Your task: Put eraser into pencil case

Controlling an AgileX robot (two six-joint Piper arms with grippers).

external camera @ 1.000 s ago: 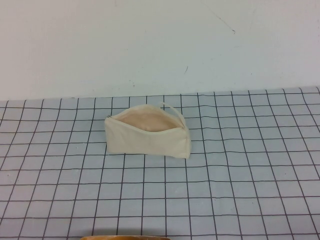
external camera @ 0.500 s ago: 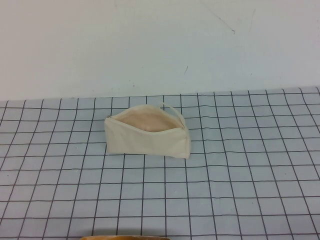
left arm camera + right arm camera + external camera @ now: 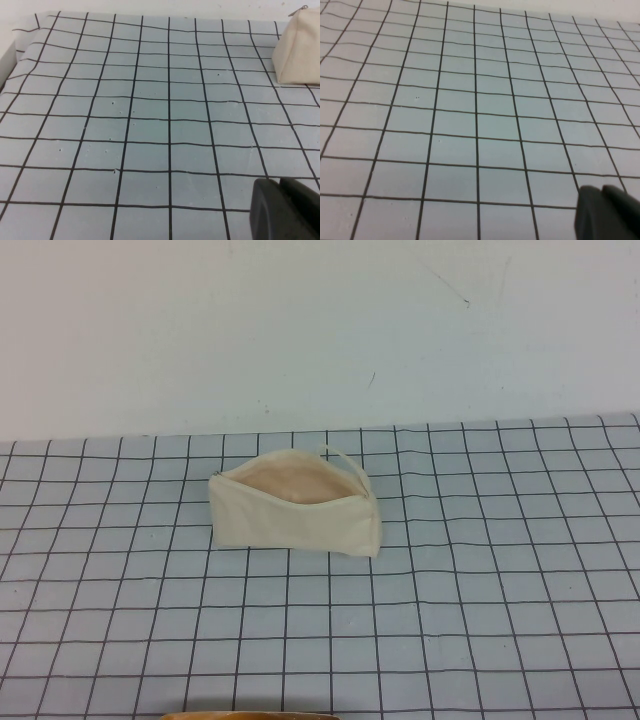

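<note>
High view has the grid cloth, unzipped pencil case at its far middle and a brown object at its near edge, no arms; left gripper shows as a dark corner well short of the case, right gripper over bare cloth, finger state unreadable on both.

The pencil case is on the grid cloth, mouth gaping upward. Open cloth surrounds it. The left gripper and right gripper sit high over bare cloth.
</note>
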